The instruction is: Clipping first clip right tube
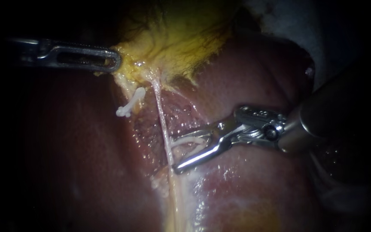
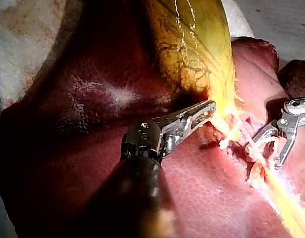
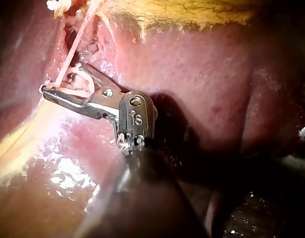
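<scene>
Left instrument (image 1: 114,60): jaws clamped on the yellow edge of the gallbladder (image 1: 172,38). Right instrument (image 1: 174,154): jaws spread wide, carrying an open clip (image 1: 190,141); the right tube (image 1: 162,116) crosses at their tips, over the liver (image 1: 245,77). A second clip (image 1: 129,105) sits on the neighbouring tube.
</scene>
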`<state>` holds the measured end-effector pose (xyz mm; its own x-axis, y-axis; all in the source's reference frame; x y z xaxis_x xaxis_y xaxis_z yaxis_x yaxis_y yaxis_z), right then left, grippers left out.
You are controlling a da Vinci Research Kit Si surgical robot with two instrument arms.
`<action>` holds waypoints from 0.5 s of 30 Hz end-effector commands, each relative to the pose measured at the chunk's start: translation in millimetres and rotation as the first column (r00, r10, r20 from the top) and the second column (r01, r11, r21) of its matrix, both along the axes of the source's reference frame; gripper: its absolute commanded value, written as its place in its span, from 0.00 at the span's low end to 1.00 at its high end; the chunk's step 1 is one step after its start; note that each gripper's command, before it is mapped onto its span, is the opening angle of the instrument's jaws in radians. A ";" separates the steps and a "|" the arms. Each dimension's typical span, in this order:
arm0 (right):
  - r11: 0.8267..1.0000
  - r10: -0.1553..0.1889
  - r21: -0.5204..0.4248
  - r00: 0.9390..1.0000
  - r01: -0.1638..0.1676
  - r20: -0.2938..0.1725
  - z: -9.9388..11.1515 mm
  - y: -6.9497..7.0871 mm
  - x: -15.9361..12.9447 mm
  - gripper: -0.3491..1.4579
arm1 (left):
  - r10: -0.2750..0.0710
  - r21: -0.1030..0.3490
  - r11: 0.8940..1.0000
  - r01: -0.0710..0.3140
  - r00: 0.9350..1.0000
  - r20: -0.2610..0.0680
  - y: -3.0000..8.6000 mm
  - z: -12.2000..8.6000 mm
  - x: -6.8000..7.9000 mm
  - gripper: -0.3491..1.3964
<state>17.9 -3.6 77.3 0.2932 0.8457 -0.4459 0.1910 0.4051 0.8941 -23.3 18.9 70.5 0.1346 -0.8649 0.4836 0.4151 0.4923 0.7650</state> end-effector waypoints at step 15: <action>0.999 -0.029 0.042 0.994 0.033 -0.105 -2.0 -2.4 3.0 0.51 | 0.000 0.000 1.000 0.000 1.000 0.000 0.0 0.0 0.0 0.00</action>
<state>21.1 -6.2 75.2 0.2726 0.8564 -0.4386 0.3023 0.3565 0.8840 -23.3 18.9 70.6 0.1347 -0.8648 0.4837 0.4151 0.4925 0.7649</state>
